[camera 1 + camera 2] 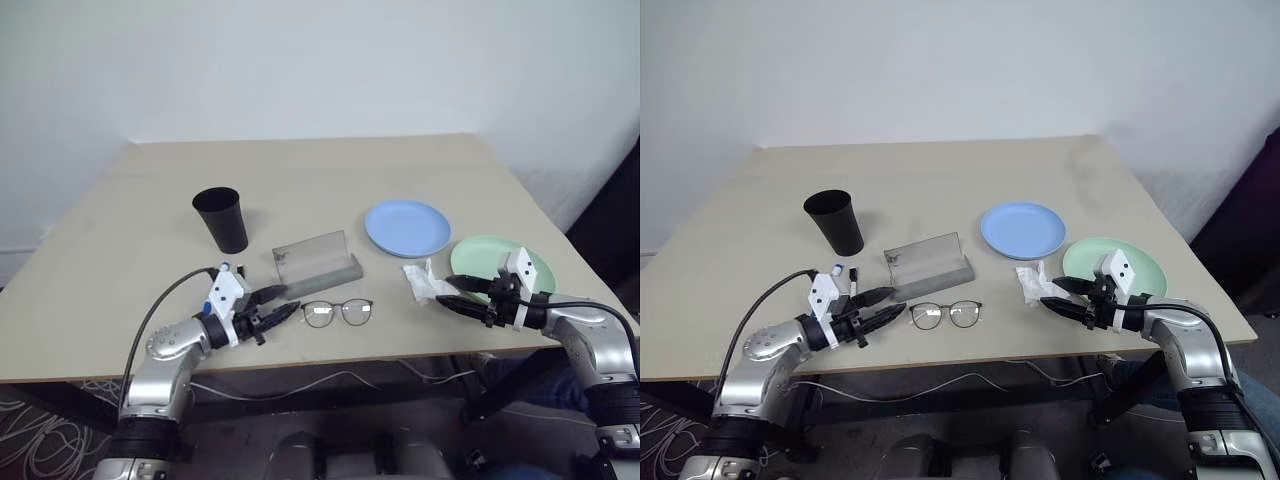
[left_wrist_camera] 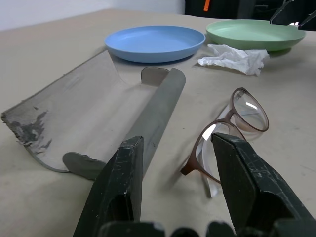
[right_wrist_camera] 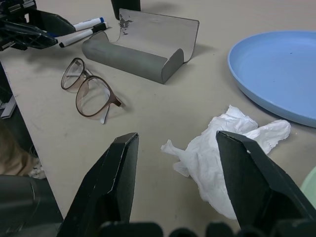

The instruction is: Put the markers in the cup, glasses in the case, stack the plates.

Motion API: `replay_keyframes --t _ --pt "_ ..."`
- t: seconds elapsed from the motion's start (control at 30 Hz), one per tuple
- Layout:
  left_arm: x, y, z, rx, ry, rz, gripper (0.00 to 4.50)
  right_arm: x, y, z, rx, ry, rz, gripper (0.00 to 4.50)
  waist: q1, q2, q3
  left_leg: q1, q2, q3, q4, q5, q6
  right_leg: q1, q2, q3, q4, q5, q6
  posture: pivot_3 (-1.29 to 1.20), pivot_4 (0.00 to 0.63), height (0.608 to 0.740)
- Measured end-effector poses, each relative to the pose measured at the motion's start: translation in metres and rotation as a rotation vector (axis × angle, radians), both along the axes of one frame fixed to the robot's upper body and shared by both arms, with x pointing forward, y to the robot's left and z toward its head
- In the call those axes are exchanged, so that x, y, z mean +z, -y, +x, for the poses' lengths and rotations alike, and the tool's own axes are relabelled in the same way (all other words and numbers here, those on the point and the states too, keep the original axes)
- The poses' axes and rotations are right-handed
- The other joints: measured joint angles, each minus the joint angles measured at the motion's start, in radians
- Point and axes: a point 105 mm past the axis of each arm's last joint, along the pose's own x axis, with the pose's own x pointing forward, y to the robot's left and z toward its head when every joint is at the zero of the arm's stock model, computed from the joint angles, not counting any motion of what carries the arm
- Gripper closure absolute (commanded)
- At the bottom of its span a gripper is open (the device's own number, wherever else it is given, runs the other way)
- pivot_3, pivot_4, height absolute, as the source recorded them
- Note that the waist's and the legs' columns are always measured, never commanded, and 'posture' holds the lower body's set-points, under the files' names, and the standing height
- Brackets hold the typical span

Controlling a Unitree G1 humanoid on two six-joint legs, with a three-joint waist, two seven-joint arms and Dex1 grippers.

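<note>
Near the table's [image 1: 120, 200] front edge, the thin brown wire-rimmed glasses [image 1: 338, 312] lie just before the open grey oblong case [image 1: 318, 262]. The left claw [image 1: 283, 314], empty and part-open, points at them; the right claw [image 1: 455, 296] is half open over crumpled white tissue [image 1: 425, 282].

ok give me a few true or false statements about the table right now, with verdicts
1. The case lies open with its lid up. True.
2. The glasses are inside the case. False: they lie on the table in front of it.
3. The blue plate is stacked on the green plate. False: they sit side by side.
4. The right claw is open near the crumpled tissue. True.
5. The cup lies tipped over. False: it stands upright.
6. The left claw holds nothing. True.
</note>
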Motion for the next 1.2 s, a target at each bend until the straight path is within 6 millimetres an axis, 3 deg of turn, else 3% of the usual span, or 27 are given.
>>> replay_keyframes --t 0.67,1.0,1.2 --pt "-0.002 0.012 0.004 -0.014 0.018 -0.013 2.26 0.012 0.013 0.006 -0.084 0.06 -0.058 1.78 0.0 0.0 0.0 0.0 -0.001 -0.001 0.0 0.0 0.0 0.0 0.0 0.0 0.0 0.0 0.0 0.0 0.0 0.74" --pt "-0.001 0.015 0.001 -0.061 -0.011 -0.031 2.26 -0.007 0.023 0.0 -0.172 0.02 -0.135 1.78 0.0 0.0 0.0 0.0 -0.001 -0.001 0.0 0.0 0.0 0.0 0.0 0.0 0.0 0.0 0.0 0.0 0.0 0.74" --pt "0.011 0.034 -0.001 -0.147 -0.007 -0.067 2.26 -0.009 0.022 0.002 -0.209 0.046 -0.201 1.78 0.0 0.0 0.0 0.0 -0.001 -0.001 0.001 0.0 0.0 0.001 0.0 0.0 0.0 0.0 0.0 0.0 0.0 0.74"
